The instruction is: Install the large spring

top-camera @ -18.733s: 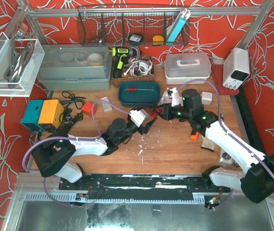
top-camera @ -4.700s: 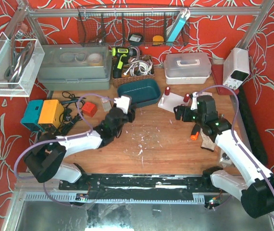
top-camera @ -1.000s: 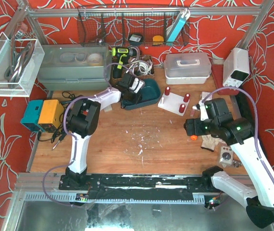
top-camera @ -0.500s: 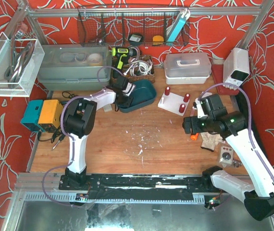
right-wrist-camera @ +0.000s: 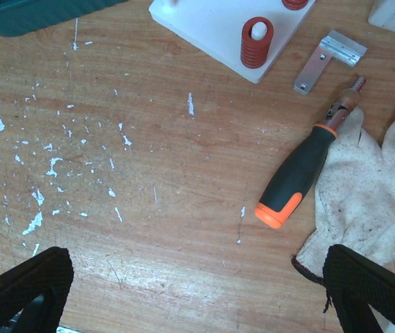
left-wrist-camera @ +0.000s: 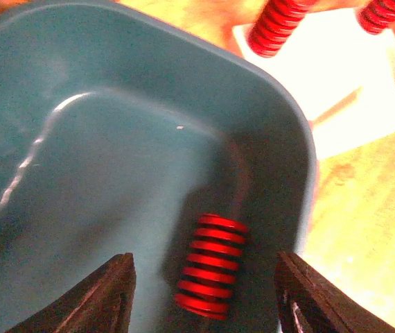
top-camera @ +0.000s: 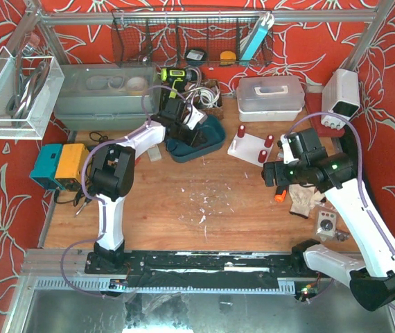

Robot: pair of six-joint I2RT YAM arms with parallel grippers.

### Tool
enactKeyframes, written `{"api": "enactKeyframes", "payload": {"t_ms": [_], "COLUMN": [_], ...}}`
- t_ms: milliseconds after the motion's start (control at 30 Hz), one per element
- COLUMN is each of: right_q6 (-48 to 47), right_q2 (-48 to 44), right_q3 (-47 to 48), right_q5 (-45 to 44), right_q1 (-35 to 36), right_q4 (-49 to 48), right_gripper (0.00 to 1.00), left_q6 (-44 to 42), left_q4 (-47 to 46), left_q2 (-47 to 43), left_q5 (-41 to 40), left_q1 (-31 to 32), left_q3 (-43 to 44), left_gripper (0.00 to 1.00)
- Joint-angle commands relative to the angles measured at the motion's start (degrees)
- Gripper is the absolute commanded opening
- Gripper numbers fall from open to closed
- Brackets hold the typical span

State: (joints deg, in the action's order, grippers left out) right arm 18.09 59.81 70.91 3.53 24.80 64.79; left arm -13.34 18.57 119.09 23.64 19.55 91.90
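Observation:
A large red spring [left-wrist-camera: 210, 267] lies on its side in the teal tray [left-wrist-camera: 114, 139], close to the tray's right wall. My left gripper [left-wrist-camera: 208, 298] is above the tray and open, one finger on each side of the spring and neither touching it. From above, the left gripper [top-camera: 185, 133] sits over the tray [top-camera: 215, 139]. The white peg plate [top-camera: 249, 147] stands right of the tray with red springs [top-camera: 241, 131] on its pegs; one such spring [right-wrist-camera: 256, 41] shows on a white peg. My right gripper [right-wrist-camera: 197, 291] hangs open over bare wood, holding nothing.
An orange-and-black screwdriver [right-wrist-camera: 301, 173] lies beside a white glove [right-wrist-camera: 371, 180], with a small metal bracket [right-wrist-camera: 326, 59] above them. A clear lidded box [top-camera: 270, 97], a wire basket [top-camera: 197, 97] and a grey bin [top-camera: 104, 97] line the back. White flecks dot the wood.
The left wrist has swung a little back toward the tray's middle. The right arm has edged slightly up and to the left.

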Motion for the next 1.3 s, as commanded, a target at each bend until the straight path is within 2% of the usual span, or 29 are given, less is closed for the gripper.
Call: {"api": "enactKeyframes", "payload": {"t_ms": [0,267,400,600,767,900,1033,1267], "right_q6": [-0.6,-1.0,-1.4,-1.4,-1.9,-1.4,-1.2,-1.0], "right_q2": [0.7,1.6,1.3,1.5,0.7,0.6,-0.1,-0.2], "right_q3": [1.6,1.7,1.1,1.2,0.8,0.8,0.7,0.2], "right_q5": [0.0,-0.1,-0.8,0.4,0.0,-0.2,-0.1,0.1], "right_q1": [0.1,0.1,0.2,0.2,0.2,0.2,0.2,0.2], "right_q4": [2.1,2.8,2.8,2.4,2.0,2.2,2.3,2.2], "right_gripper": [0.99,0.99,0.99,0.99,0.99,0.99,0.99,0.99], "left_q6": [-3.5,-7.1,-6.4,-3.3,-1.0,0.0,1.7,9.8], "left_q4": [1.3,0.2,0.1,-0.5,-3.1,-3.1,-3.5,-5.3], "left_q2": [-1.3,-1.8,-0.9,-0.6,-1.4,-1.1,-1.2,-2.2], "left_q5": [9.8,7.2,4.3,-3.2,-5.9,-7.3,-9.5,-12.2], "left_q1": [0.0,2.0,2.7,3.9,4.3,4.5,5.1,6.6], "left_q3": [-1.0,-4.3,-4.6,-4.7,-5.0,-4.8,-5.4,-5.7], "left_gripper": [0.59,0.64,0.62,0.46,0.34,0.28,0.18,0.09]}}
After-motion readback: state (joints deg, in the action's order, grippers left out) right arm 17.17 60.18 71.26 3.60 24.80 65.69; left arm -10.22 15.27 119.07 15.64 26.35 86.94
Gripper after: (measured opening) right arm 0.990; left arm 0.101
